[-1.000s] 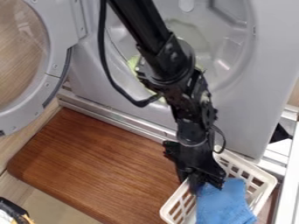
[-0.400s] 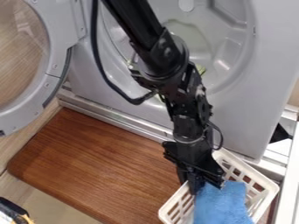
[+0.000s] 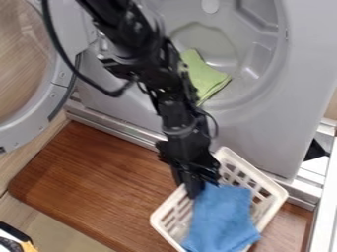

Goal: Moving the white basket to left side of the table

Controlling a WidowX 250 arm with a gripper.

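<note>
Basket (image 3: 268,185) sits below the gripper (image 3: 193,191); its rim touches it.

- Illumination: moderately bright, soft and largely even; direction of source cannot be told.
- Drum cavity (image 3: 247,37): gentle shading around the curve.
- Round door (image 3: 62,101): faint pale reflections across the glass.
- Wooden board (image 3: 92,182): mild, broad sheen; grain remains readable.
- White basket (image 3: 275,199): well lit along the rim, darker within the slots.
- White panel (image 3: 325,211), right edge: very bright, little surface detail.
- Robot arm (image 3: 176,106): deep black, detail partly lost; minor highlights on joints, slight smearing along the upper outline.
</note>
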